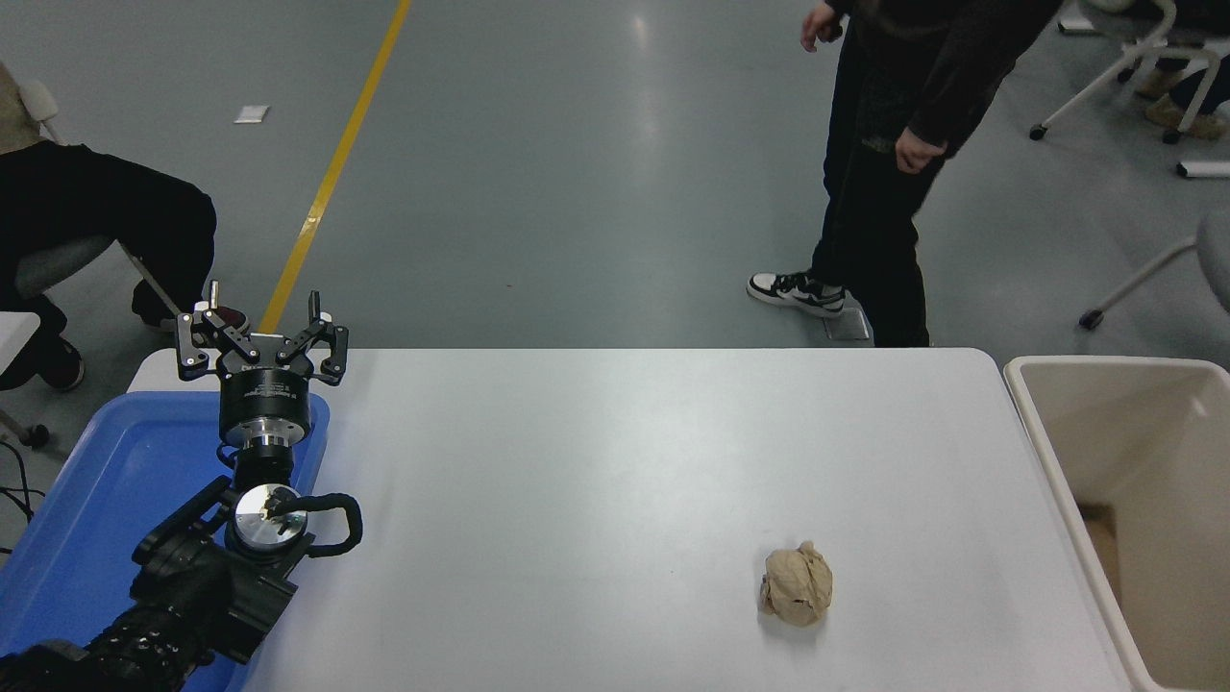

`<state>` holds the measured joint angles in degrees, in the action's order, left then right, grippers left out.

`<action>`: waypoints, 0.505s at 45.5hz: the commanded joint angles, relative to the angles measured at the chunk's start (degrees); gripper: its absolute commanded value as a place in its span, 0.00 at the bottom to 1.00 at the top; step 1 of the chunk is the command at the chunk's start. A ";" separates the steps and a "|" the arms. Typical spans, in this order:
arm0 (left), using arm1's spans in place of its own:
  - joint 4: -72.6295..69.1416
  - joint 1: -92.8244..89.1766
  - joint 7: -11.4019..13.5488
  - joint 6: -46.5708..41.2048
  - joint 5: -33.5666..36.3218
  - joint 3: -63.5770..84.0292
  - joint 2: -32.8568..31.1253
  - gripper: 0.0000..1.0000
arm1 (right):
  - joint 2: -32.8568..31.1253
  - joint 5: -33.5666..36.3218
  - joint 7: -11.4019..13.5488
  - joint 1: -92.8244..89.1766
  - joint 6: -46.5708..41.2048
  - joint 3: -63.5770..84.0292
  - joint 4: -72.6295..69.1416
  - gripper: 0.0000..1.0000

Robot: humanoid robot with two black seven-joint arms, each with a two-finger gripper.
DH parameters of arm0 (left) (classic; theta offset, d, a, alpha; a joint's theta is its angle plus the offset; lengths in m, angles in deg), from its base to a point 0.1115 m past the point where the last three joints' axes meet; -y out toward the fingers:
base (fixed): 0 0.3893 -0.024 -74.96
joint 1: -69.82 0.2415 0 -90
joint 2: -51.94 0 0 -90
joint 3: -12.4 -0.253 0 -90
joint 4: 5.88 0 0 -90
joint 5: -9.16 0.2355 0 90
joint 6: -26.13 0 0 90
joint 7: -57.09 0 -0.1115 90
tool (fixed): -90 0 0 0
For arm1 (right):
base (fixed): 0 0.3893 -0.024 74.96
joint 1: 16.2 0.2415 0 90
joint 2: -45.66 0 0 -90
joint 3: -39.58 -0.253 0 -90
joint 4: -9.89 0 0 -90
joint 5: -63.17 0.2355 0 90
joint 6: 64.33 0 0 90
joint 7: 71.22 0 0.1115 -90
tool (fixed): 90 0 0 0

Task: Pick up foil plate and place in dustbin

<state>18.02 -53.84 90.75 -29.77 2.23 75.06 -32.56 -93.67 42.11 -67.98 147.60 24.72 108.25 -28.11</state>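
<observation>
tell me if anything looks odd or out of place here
Nothing looks spilled or broken. The oddities: the foil plate and right arm are out of view, and a crumpled paper ball sits loose on the white table beside the dustbin. The left gripper rests open above the blue tray.
</observation>
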 commanded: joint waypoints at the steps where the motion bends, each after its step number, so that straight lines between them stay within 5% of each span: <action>1: 0.00 0.00 0.00 0.00 -0.01 0.01 0.04 0.99 | 5.90 8.12 0.19 -17.71 4.56 -5.12 8.98 0.00; 7: 0.00 0.00 0.00 0.00 -0.01 0.01 0.04 0.99 | 12.93 14.90 0.19 -26.50 4.47 -5.47 16.89 0.00; 23: 0.00 0.00 0.09 0.00 -0.01 0.01 -0.05 0.99 | 18.30 15.34 0.19 -29.06 5.08 -6.79 19.28 0.00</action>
<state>18.02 -53.84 90.79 -29.77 2.21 75.06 -32.59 -79.80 55.54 -67.81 122.47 28.98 102.83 -11.54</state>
